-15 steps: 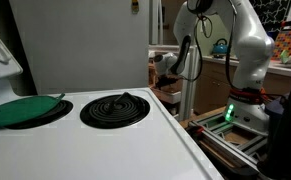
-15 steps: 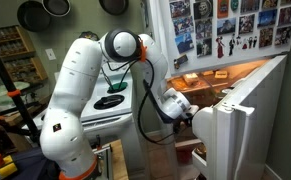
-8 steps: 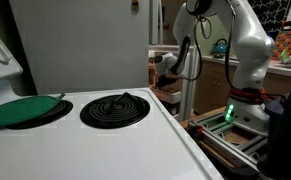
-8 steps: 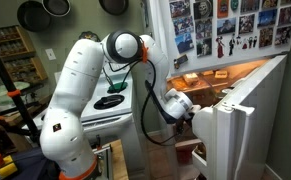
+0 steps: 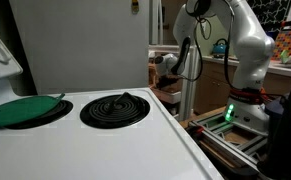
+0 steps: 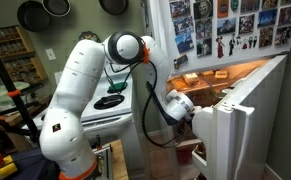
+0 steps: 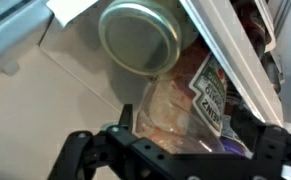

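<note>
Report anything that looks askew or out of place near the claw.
Nothing is spilled or broken. The fridge door stands open, and a ketchup bottle lies tilted next to the jar.

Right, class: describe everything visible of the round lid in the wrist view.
The round lid looks like dull silvery metal, with a raised rim and a flat centre. It faces the camera near the top of the wrist view, against a pale surface. Its lower right edge meets a clear plastic bottle. Whatever lies beneath it is hidden.
</note>
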`<state>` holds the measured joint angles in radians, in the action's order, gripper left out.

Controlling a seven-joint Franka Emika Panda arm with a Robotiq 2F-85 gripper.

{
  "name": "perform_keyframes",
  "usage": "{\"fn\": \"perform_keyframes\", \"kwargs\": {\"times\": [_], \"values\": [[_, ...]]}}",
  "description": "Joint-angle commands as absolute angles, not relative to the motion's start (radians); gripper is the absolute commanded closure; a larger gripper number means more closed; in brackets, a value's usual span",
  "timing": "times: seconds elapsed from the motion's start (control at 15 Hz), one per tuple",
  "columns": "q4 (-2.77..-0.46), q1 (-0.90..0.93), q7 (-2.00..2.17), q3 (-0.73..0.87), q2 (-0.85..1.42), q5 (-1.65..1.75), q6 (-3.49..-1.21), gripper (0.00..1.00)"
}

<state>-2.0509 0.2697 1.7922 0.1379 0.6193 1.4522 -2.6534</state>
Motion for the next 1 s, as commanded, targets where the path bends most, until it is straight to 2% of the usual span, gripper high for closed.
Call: {"fn": "perform_keyframes", "kwargs": {"times": [0.0, 0.07, 0.13, 0.47, 0.93], "values": [[-2.041, 0.238, 1.727, 0.127, 0.644, 1.428, -2.704, 0.11], [-2.040, 0.234, 1.716, 0.126, 0.646, 1.424, -2.715, 0.31], [-2.039, 0.230, 1.705, 0.126, 0.648, 1.421, -2.724, 0.31], [-2.031, 0.220, 1.674, 0.123, 0.652, 1.419, -2.754, 0.69], [-2.049, 0.241, 1.696, 0.127, 0.613, 1.455, -2.749, 0.73]]}}
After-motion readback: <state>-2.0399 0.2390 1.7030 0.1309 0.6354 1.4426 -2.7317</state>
